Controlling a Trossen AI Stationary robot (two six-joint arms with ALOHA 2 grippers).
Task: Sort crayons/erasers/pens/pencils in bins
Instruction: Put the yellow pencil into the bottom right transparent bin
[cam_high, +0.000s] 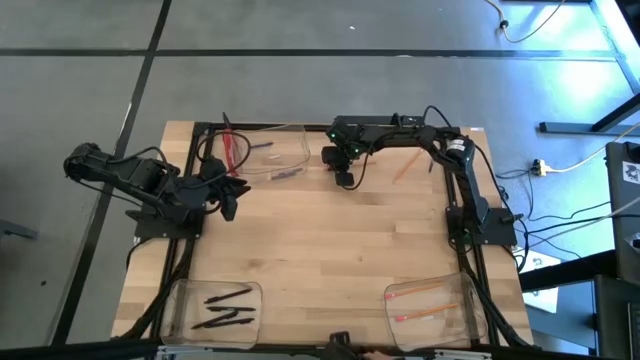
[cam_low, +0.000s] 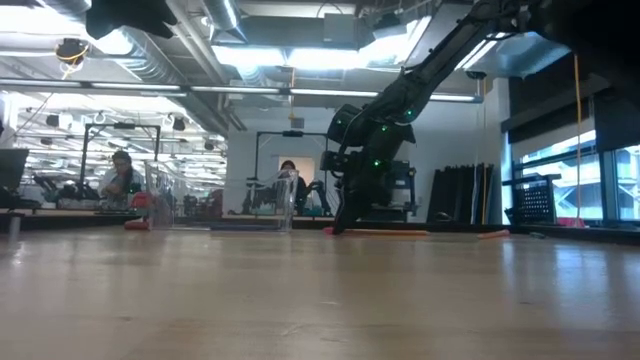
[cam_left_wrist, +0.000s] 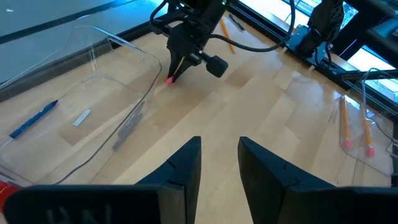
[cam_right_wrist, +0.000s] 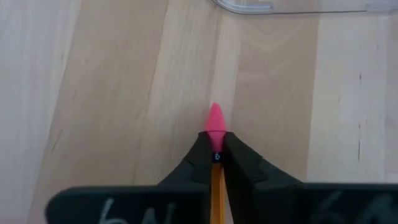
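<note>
My right gripper (cam_high: 345, 180) stands on the table's far part, just right of the far clear bin (cam_high: 295, 150), shut on an orange pencil with a pink eraser end (cam_right_wrist: 215, 121). That bin holds blue crayons (cam_left_wrist: 34, 118) and a grey eraser (cam_left_wrist: 81, 117). The near left bin (cam_high: 180, 300) holds black pens (cam_high: 228, 298). The near right bin (cam_high: 465, 315) holds pencils (cam_high: 425, 290). One loose pencil (cam_high: 405, 168) lies on the wood at the far right. My left gripper (cam_left_wrist: 217, 168) hovers open at the table's left side. My right gripper pinches the pencil between its two fingertips, just behind the pink eraser (cam_right_wrist: 217, 157). The fingers slant down from the table's right. The orange shaft (cam_right_wrist: 217, 193) runs back between them, along the fingers. The eraser tip (cam_left_wrist: 169, 79) is at the wood; whether it touches, I cannot tell.
A red flat strip (cam_high: 235, 150) lies at the far bin's left end. Black cables (cam_high: 205, 150) run along the table's frame at the far left. The middle of the wooden table (cam_high: 330, 250) is bare. People sit in the room beyond the table (cam_low: 120, 175).
</note>
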